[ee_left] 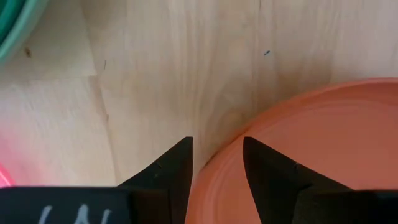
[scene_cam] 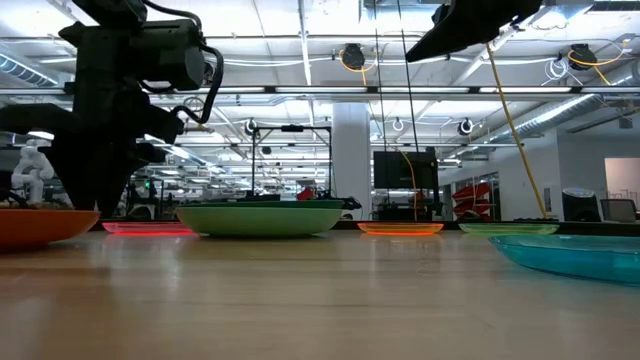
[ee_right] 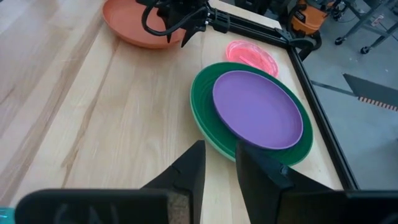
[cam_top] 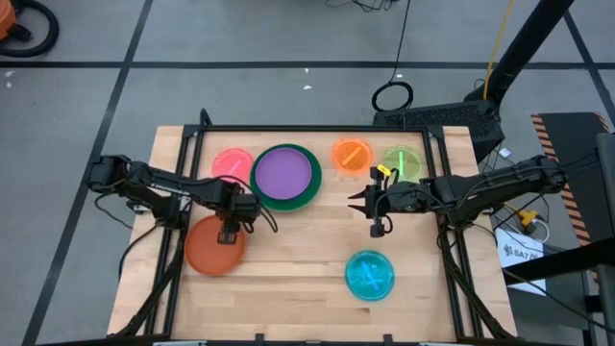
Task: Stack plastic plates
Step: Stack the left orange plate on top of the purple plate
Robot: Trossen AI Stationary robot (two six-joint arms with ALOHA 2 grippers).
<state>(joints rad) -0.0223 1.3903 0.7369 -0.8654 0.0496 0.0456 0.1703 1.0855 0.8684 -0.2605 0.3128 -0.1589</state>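
The red-orange plate lies flat near the table's left edge. My left gripper points down at the plate's far right rim and is still part open around it. The purple plate sits inside the dark green plate, with a light green rim below. Pink, orange and lime plates line the far side. The translucent blue plate lies near right. My right gripper hovers right of the purple stack, narrowly open and touching nothing. My left gripper has the red-orange plate's rim between its two fingers, one finger outside on the table side and one over the plate's inside. It comes from above, pointing down. The plate's bottom rests on the table.
A black frame rail runs along the table's far edge, with more rails down both sides. Bare wood lies between the red-orange and blue plates. The room beyond shows in the low view.
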